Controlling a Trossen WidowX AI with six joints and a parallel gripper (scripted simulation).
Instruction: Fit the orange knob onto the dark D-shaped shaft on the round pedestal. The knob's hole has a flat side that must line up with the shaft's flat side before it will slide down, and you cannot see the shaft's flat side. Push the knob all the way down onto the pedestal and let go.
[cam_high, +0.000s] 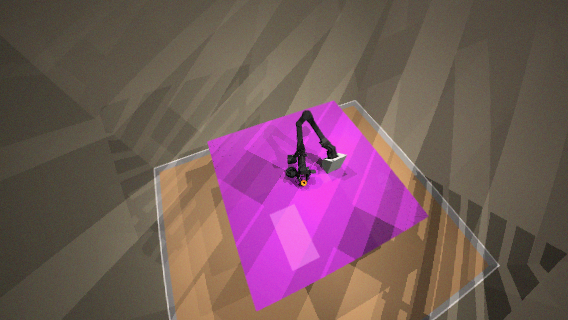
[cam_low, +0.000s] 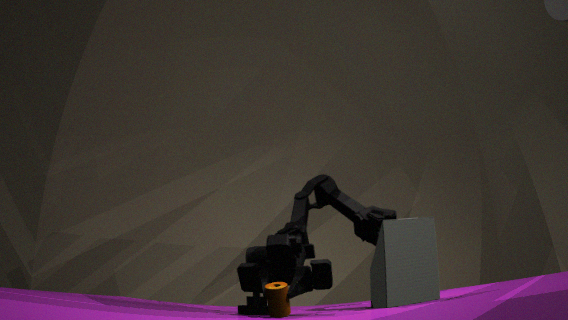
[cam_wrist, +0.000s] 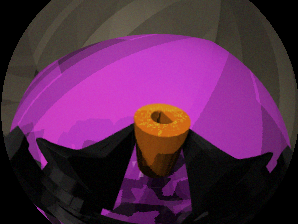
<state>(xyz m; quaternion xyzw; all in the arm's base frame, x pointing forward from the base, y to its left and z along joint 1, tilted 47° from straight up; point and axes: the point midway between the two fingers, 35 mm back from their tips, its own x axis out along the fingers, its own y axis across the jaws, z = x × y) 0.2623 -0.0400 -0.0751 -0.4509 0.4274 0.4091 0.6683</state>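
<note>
The orange knob is a short cylinder with a hole in its top face. It stands about upright in the exterior view, low over the magenta surface; I cannot tell whether it touches. My gripper is shut on the knob, one dark finger on each side, and reaches in at a slant. In the exterior view a small dark shape, which looks like the pedestal with its shaft, stands just left of the knob. The knob is not on it. The pedestal is not seen in the wrist view; the shaft's flat side cannot be made out.
A grey block stands by the arm's base, to the right of the gripper. The magenta mat lies on a wooden table with a grey edge. A pale rectangle lies on the mat in front of the knob.
</note>
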